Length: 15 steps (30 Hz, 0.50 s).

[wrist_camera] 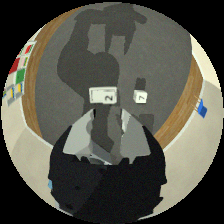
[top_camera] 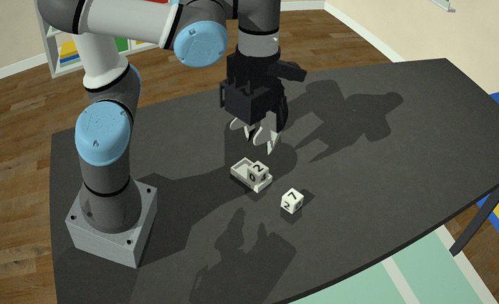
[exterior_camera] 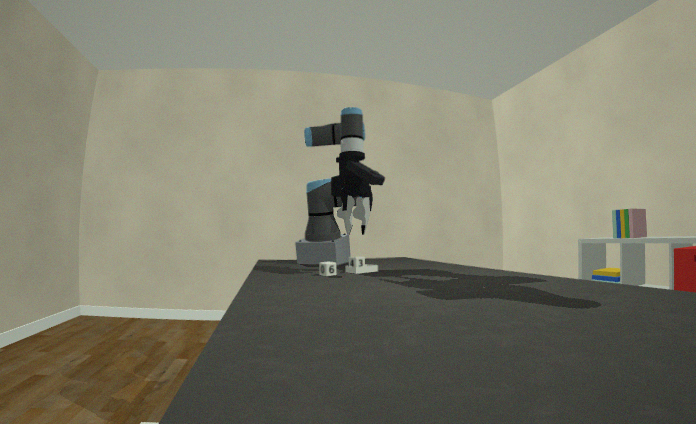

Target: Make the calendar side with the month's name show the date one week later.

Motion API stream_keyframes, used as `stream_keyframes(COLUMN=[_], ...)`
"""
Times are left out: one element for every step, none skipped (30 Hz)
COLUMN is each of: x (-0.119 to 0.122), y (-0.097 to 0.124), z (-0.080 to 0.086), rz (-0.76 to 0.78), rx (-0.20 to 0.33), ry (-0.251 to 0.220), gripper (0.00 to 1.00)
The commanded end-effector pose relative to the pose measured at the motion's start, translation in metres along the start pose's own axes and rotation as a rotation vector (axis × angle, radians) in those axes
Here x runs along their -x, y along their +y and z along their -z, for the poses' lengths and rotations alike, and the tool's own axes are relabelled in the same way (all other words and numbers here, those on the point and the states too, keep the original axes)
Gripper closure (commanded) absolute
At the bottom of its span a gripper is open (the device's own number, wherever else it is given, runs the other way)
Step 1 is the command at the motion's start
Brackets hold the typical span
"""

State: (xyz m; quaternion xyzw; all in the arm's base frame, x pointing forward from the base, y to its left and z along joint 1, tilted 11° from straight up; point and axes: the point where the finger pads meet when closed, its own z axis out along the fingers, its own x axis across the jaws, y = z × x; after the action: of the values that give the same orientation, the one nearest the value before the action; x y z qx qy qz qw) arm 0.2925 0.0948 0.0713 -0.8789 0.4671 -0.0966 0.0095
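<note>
The white tray (top_camera: 239, 178) (exterior_camera: 370, 268) (wrist_camera: 96, 95) has faint lettering on its front-left wall in the top view. One white cube (top_camera: 258, 173) (exterior_camera: 356, 264) (wrist_camera: 109, 97) sits in its right half, looking flat: 0 on the lettered side, 2 on top, 4 on the right end, 3 on the back. The tray's left half is empty. The other cube (top_camera: 292, 201) (exterior_camera: 327, 268) (wrist_camera: 140, 96) lies on the table right of the tray, 7 on top, 2 and 0 on its front faces, 6 in the exterior view. My gripper (top_camera: 259, 146) (exterior_camera: 355, 233) (wrist_camera: 108, 109) is open and empty above the tray.
The dark table (top_camera: 376, 158) (exterior_camera: 393, 358) carries the arm's metal base (top_camera: 108, 245) (exterior_camera: 322, 252) left of the tray. Broad arm shadows cross the table. Shelves (exterior_camera: 632, 263) stand beyond it.
</note>
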Motion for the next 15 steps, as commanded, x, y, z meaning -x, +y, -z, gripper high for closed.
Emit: stream_keyframes(x=[-0.0004,-0.0004,-0.0004,-0.0004,-0.0004,-0.0004,-0.0004,-0.0004,-0.0004,-0.0004,-0.0004,-0.0004,-0.0004,-0.0004,-0.0004], y=[-0.0003,-0.0002,-0.0002,-0.0002,-0.0002,-0.0002,-0.0002,-0.0002,-0.0002,-0.0002,-0.0002,-0.0002,-0.0002,-0.0002,-0.0002], z=[0.0088,0.0093,0.0097,0.0099,0.0099,0.0099,0.0099,0.0099,0.0099,0.0099,0.0099,0.0099,0.0099,0.0099,0.0099], rz=[0.000,0.000,0.000,0.000,0.000,0.000,0.000,0.000,0.000,0.000,0.000,0.000,0.000,0.000,0.000], rx=[0.001,0.001,0.001,0.001,0.001,0.001,0.001,0.001,0.001,0.001,0.001,0.001,0.001,0.001,0.001], ry=[-0.001,-0.001,-0.001,-0.001,-0.001,-0.001,-0.001,-0.001,-0.001,-0.001,-0.001,-0.001,-0.001,-0.001,-0.001], gripper=[0.71,0.71,0.71,0.71,0.71,0.71,0.00,0.00,0.00,0.00,0.00,0.00,0.00,0.00,0.00])
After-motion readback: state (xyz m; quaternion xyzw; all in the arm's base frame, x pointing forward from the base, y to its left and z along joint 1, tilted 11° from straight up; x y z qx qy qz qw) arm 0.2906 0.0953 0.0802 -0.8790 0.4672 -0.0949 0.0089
